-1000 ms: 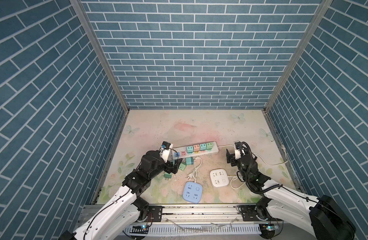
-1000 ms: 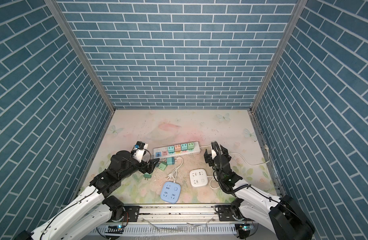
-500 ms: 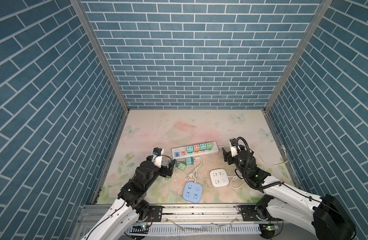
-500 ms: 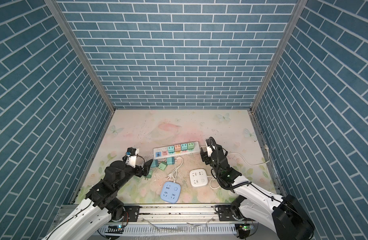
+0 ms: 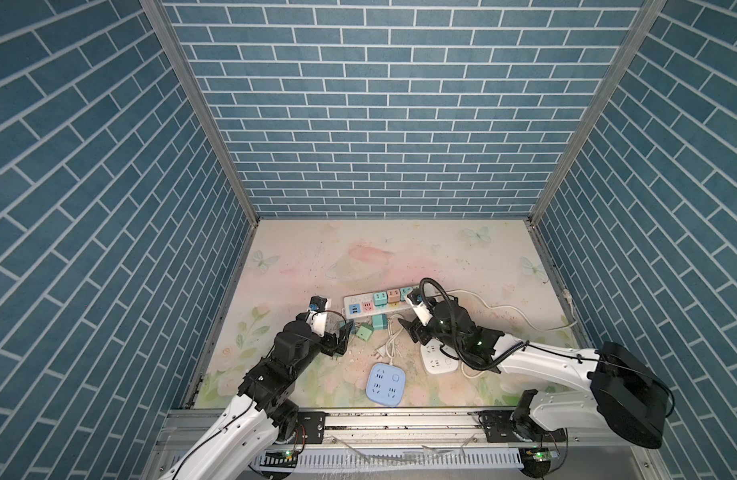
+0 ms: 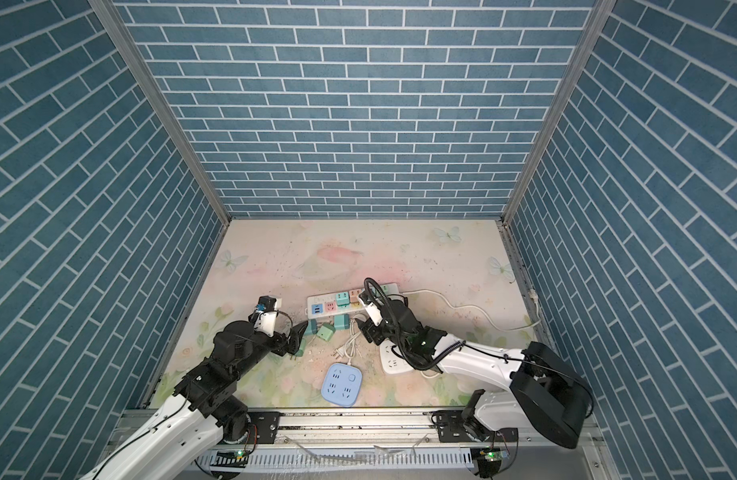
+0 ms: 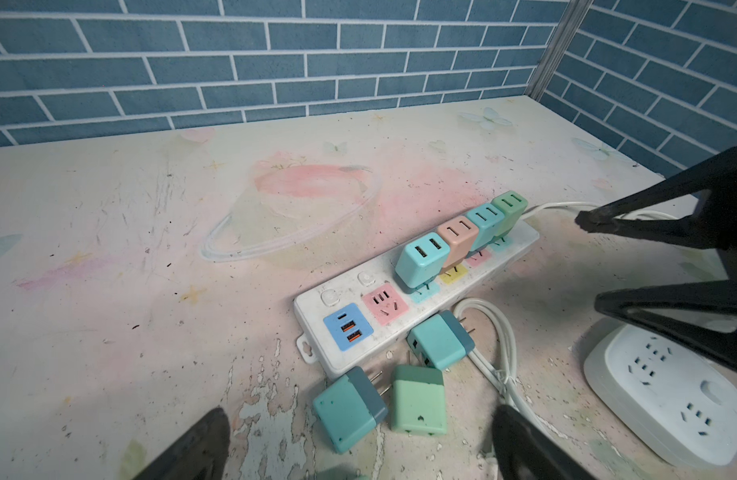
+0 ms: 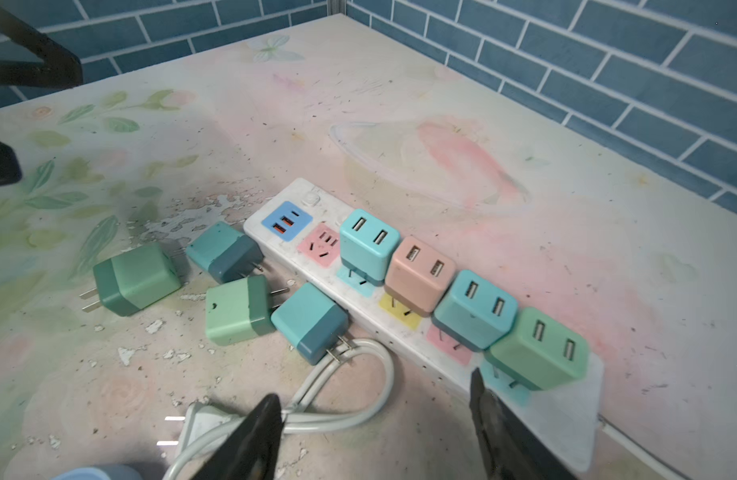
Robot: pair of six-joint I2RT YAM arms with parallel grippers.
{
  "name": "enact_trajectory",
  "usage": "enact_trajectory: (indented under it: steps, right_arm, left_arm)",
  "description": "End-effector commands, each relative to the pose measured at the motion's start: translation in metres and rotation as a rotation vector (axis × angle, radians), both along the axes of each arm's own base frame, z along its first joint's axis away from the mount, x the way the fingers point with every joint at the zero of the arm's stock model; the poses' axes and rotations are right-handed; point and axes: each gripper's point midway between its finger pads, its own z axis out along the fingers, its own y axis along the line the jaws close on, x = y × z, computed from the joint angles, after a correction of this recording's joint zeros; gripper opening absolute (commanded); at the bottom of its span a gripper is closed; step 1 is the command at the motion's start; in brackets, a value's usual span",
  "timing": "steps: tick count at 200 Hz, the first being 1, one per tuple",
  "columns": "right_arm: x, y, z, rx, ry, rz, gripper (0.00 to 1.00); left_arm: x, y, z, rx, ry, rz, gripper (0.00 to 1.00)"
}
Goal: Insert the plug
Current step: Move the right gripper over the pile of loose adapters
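Top views, we see left claw, right claw spread wide, empty, loose chargers, cable at strip's 6 o'clock

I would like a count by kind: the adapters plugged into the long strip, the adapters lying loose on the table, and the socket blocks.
Plugged adapters: 4
Loose adapters: 4
Socket blocks (long strip, white square block, blue square block): 3
Total: 11

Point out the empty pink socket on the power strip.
In both top views the pink socket sits near the left end of the power strip, between the blue USB panel and the light blue charger plugged in beside it.
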Motion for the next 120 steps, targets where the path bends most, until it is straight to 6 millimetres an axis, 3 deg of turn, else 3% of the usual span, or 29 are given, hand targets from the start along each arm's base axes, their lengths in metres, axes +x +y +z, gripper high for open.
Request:
enact_trajectory:
  steps: [1,41,120]
  right_arm:
    - [-0.002,0.018,-0.004,0.025,0.085,0.025,0.74]
    - [0.003,0.031,-0.03,-0.079,0.165,0.037,0.74]
    - [0.004,0.06,-0.055,-0.114,0.222,0.128,0.71]
  left_arm:
    - [0.0,-0.002,0.004,-0.011,-0.012,-0.012,0.99]
    - [0.0,-0.001,0.005,-0.013,-0.014,-0.005,0.99]
    - [-0.003,0.001,0.007,-0.024,-0.029,0.0,1.0]
